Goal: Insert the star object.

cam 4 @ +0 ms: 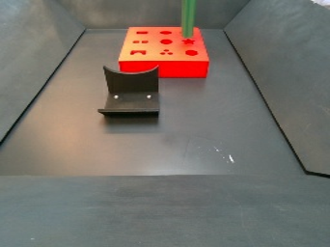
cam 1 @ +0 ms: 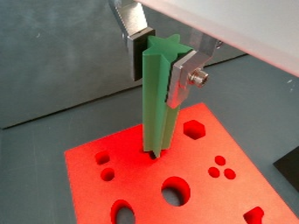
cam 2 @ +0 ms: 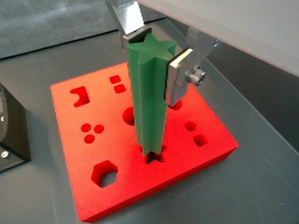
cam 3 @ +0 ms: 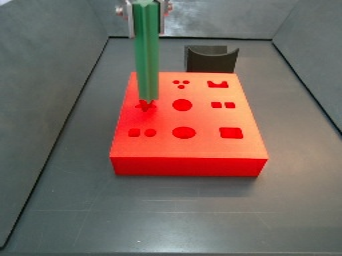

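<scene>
Gripping star object [cam 2: 149,96], pincer [cam 2: 158,54] over block [cam 2: 82,175]

Star object [cam 2: 149,96]: uniform matte green, no markings. Red block [cam 3: 187,140]: bright red-orange, its shaped holes darker red. End effector [cam 1: 160,63], upper centre of a wrist view: silver plates, dark pads. Holder [cam 4: 129,94]: dark grey. Tabletop [cam 4: 168,145]: dark grey, faintly scuffed.

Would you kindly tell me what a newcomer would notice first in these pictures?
The green peg stands upright, gripped near its top by the gripper, its lower tip at a star-shaped hole in the bright red block. A dark curved holder sits apart on the floor.
</scene>
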